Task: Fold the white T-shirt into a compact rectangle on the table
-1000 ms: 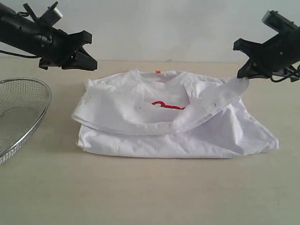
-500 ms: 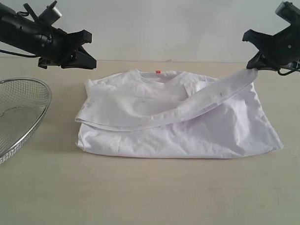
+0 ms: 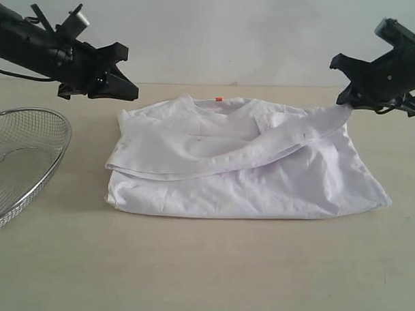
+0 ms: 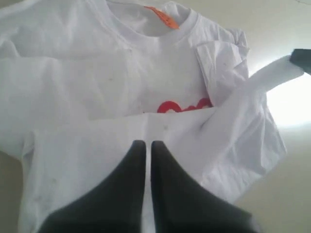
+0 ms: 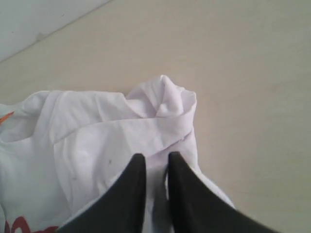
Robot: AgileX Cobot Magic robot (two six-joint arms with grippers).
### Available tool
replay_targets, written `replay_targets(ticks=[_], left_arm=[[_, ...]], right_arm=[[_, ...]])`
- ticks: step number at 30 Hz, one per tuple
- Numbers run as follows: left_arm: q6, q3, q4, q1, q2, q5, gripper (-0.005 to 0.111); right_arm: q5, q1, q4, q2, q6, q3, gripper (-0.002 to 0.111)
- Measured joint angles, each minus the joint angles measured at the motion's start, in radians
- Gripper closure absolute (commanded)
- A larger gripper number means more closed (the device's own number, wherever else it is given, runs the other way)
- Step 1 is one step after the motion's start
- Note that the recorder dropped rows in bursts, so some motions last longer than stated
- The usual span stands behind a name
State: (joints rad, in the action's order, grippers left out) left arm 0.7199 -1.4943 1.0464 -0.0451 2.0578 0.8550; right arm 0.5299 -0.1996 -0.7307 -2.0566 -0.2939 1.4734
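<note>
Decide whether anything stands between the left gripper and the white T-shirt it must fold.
Nothing visible does. The left gripper hangs in open air just off the white T-shirt, fingers together. The wire basket sits on the gripper's other side, away from the shirt.

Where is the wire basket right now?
In the exterior view the basket sits on the table at the picture's left edge, partly cut off. It lies left of the T-shirt and apart from it.
</note>
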Motion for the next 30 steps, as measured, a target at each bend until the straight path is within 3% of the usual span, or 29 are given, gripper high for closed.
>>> replay_targets(ticks=[2,3,4,7,12,14,23,27,30], left_arm=[[-0.001,0.000,0.000,0.000,0.000,0.027,0.102],[-0.004,0.000,0.000,0.000,0.000,0.035,0.102],[-0.004,0.000,-0.005,0.000,0.000,0.044,0.102],[-0.035,0.000,-0.044,0.000,-0.018,0.051,0.102],[-0.152,0.004,-0.181,0.011,-0.062,0.054,0.102],[-0.176,0.021,-0.220,0.018,-0.081,0.060,0.102],[-0.200,0.266,-0.240,0.033,-0.248,0.095,0.102],[-0.117,0.453,-0.150,0.033,-0.359,0.084,0.102],[-0.009,0.604,-0.040,0.033,-0.412,0.065,0.102]], right_arm=[[-0.012,0.000,0.012,-0.010,0.006,0.000,0.040],[-0.019,0.000,0.015,-0.015,0.007,0.000,0.034],[-0.021,0.000,0.019,-0.014,0.019,0.000,0.035],[-0.024,0.000,0.056,-0.016,0.057,0.000,0.052],[0.007,0.000,0.225,0.001,0.170,0.000,0.096],[0.048,0.000,0.272,0.027,0.204,0.000,0.108],[0.303,0.000,0.324,0.173,0.245,0.000,0.108],[0.404,0.004,0.328,0.225,0.234,-0.008,0.108],[0.354,0.052,0.325,0.279,0.212,-0.158,0.108]])
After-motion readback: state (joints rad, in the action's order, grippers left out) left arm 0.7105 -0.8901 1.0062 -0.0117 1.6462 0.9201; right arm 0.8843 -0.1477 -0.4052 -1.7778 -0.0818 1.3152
